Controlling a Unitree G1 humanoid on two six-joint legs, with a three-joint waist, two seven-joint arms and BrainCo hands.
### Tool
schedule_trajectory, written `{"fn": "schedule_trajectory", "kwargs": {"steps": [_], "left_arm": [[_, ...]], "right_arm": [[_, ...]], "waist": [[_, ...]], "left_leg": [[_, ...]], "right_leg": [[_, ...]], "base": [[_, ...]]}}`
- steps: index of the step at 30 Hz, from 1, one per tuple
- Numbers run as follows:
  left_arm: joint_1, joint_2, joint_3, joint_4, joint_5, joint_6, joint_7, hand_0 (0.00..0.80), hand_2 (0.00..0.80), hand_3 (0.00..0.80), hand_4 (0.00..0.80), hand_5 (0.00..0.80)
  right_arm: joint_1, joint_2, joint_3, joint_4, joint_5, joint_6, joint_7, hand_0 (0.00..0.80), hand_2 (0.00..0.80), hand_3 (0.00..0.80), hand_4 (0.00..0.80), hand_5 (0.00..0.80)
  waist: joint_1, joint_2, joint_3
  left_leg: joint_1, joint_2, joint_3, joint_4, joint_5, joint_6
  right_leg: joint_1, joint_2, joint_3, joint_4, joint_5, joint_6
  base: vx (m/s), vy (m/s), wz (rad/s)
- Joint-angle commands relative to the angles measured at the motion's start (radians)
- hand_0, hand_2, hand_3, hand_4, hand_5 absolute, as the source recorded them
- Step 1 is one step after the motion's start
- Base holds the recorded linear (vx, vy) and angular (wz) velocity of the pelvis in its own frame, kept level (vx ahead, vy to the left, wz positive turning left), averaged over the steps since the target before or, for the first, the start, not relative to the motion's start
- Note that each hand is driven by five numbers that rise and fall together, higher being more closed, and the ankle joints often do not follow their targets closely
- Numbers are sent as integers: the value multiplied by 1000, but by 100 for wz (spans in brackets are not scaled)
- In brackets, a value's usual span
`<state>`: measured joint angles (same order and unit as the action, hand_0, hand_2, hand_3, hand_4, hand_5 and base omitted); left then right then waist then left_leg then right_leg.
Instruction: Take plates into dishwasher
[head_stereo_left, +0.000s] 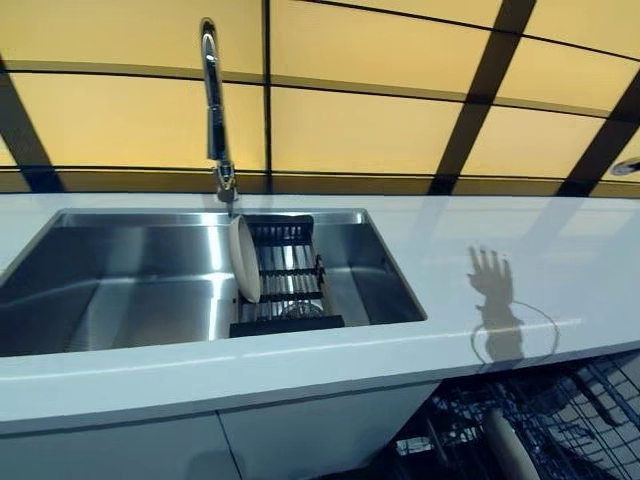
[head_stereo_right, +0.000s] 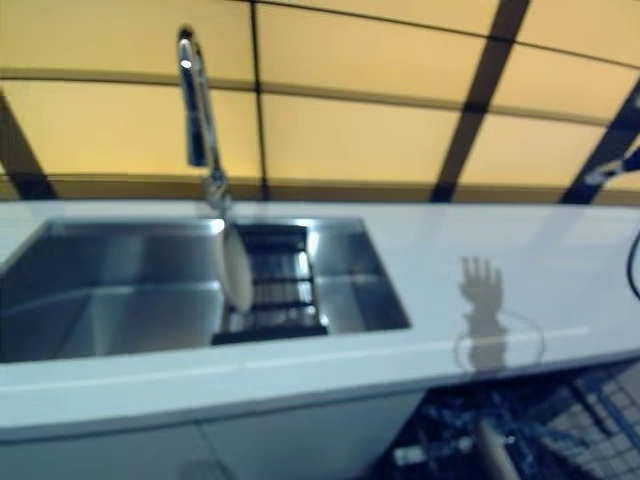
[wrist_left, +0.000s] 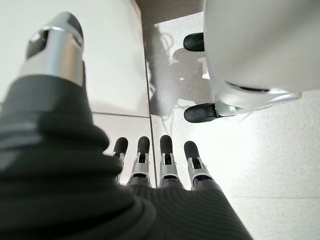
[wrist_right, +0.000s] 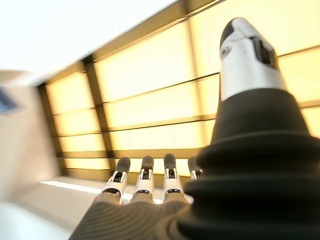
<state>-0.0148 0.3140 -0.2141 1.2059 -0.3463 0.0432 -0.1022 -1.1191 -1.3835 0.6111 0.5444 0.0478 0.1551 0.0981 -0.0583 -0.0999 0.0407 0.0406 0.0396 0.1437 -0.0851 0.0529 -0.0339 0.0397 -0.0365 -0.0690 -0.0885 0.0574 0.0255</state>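
Nearest, at the lower right edge of the head views: the dark wire dishwasher rack (head_stereo_left: 565, 415), pulled out below the white counter (head_stereo_left: 540, 250), with what looks like one pale plate rim (head_stereo_left: 510, 448) stood among its tines. Further back, a second pale plate (head_stereo_left: 244, 258) standing on edge in the black dish rack (head_stereo_left: 292, 272) inside the steel sink (head_stereo_left: 140, 300), just under the tall tap (head_stereo_left: 213, 100).

Left hand (wrist_left: 168, 159) hanging down towards the floor, fingers straight and relaxed, thumb apart, nothing in it. Right hand (wrist_right: 145, 177) raised towards the yellow panelled wall, fingers likewise extended, also empty.

Step in hand, judged from this: reaching for the plate in the sink. Best taken by the upper rim, thumb on one face and fingers on the other, then lifted straight up clear of the rack bars before swinging right, kept away from the tap. Best lowered on edge into a free slot beside the plate below, not onto it.

Left hand not visible in the head views, right hand only just, at the far right edge. Most of the dishwasher rack cut off by the frame, so free slots impossible to count. Unclear whether other dishes sit behind the sink plate or in the dish rack.
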Motion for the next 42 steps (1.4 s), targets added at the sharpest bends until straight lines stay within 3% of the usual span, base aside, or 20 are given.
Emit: {"fn": "schedule_trajectory", "kwargs": {"steps": [1, 14, 27, 42], "left_arm": [[-47, 26, -13, 11, -37, -14, 17, 0, 0, 0, 0, 0], [-19, 23, 3, -6, -31, -26, 34, 0, 0, 0, 0, 0], [0, 25, 21, -17, -16, -19, 36, 0, 0, 0, 0, 0], [0, 52, 7, -43, -78, -29, -22, 0, 0, 0, 0, 0]], "right_arm": [[-169, 29, 110, -45, -72, -134, -34, 0, 0, 0, 0, 0], [-273, 113, 282, -170, -472, -364, -165, 0, 0, 0, 0, 0], [-255, 158, 311, -270, -579, -399, -126, 0, 0, 0, 0, 0], [-298, 205, 346, -244, -592, -350, -126, 0, 0, 0, 0, 0]], "waist": [[45, -60, -24], [122, -73, -5], [162, -67, 23], [182, -73, 90]], "left_leg": [[13, 27, -67, -2, -33, -36], [-12, 12, -128, -2, -19, -29], [-31, 1, -164, -2, -8, -28], [-88, -7, -186, -2, 7, -27]], "right_leg": [[9, -57, -8, 1, 30, 117], [22, -75, -85, 1, 24, 120], [22, -90, -134, 1, 26, 123], [-29, -92, -152, 1, 40, 126]], "base": [[17, 25, 20], [16, 4, 25], [28, 11, 14], [-25, 1, 9]]}}
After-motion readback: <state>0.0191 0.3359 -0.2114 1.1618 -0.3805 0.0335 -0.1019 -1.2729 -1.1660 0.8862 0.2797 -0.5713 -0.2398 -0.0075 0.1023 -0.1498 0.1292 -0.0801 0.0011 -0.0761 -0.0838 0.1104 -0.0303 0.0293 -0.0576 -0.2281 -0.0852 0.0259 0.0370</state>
